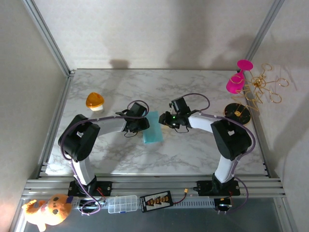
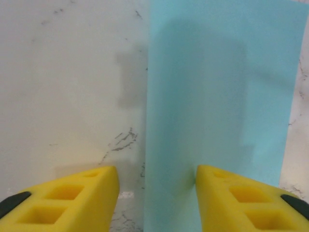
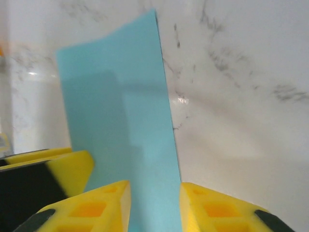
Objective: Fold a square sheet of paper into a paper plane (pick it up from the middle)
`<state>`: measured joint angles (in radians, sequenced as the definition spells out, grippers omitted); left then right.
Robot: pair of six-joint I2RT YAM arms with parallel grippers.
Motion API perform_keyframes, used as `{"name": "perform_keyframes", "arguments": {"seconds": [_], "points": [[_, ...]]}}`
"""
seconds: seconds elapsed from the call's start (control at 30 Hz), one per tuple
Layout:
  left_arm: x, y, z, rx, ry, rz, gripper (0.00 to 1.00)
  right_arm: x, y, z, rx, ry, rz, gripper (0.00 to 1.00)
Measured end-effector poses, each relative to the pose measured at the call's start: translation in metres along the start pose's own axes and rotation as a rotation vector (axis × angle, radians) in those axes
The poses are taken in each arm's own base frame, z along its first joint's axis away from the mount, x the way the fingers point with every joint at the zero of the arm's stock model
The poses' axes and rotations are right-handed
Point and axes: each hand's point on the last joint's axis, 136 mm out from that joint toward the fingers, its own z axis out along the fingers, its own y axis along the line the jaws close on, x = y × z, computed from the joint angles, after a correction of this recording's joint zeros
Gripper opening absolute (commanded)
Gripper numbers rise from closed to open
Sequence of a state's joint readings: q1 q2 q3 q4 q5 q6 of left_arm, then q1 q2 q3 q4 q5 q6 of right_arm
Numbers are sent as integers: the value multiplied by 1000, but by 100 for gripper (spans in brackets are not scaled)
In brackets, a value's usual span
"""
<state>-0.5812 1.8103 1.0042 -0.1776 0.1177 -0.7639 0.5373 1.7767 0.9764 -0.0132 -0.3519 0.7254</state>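
The teal-blue paper point(image 1: 153, 128) lies flat on the marble table as a narrow folded rectangle between the two arms. My left gripper point(image 1: 141, 123) sits at its left long edge, open. In the left wrist view the paper point(image 2: 217, 96) runs away from me, the gripper point(image 2: 157, 193) straddles its left edge, and the right fingertip point(image 2: 236, 193) rests on the sheet. My right gripper point(image 1: 164, 121) is at the paper's far right side, open. In the right wrist view the paper point(image 3: 120, 111) passes through the gap of that gripper point(image 3: 154, 208), and a left-gripper finger point(image 3: 67, 169) shows beside it.
An orange dome-shaped object point(image 1: 95, 101) sits at the back left. At the right stand a pink goblet point(image 1: 236, 79), gold wire puzzles point(image 1: 260, 89) and a black round base point(image 1: 237, 113). A plush toy point(image 1: 48, 210) and a small plastic box point(image 1: 122, 204) lie below the table's front rail.
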Motion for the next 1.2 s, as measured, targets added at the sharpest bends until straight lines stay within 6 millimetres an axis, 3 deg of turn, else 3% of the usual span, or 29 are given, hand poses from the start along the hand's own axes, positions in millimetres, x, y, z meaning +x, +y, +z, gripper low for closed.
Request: {"name": "perform_keyframes", "arguments": {"seconds": [0.13, 0.3, 0.77, 1.2], "points": [[0, 3, 1, -10, -5, 1, 40, -17, 2, -18, -15, -81, -6, 36], [0, 6, 2, -24, -8, 17, 36, -14, -5, -17, 0, -84, -9, 36], [2, 14, 5, -55, -1, 94, 26, 1, -23, 15, 4, 10, -31, 35], [1, 10, 4, -52, 62, 241, 30, -4, -2, 14, -93, 7, -85, 35]]}}
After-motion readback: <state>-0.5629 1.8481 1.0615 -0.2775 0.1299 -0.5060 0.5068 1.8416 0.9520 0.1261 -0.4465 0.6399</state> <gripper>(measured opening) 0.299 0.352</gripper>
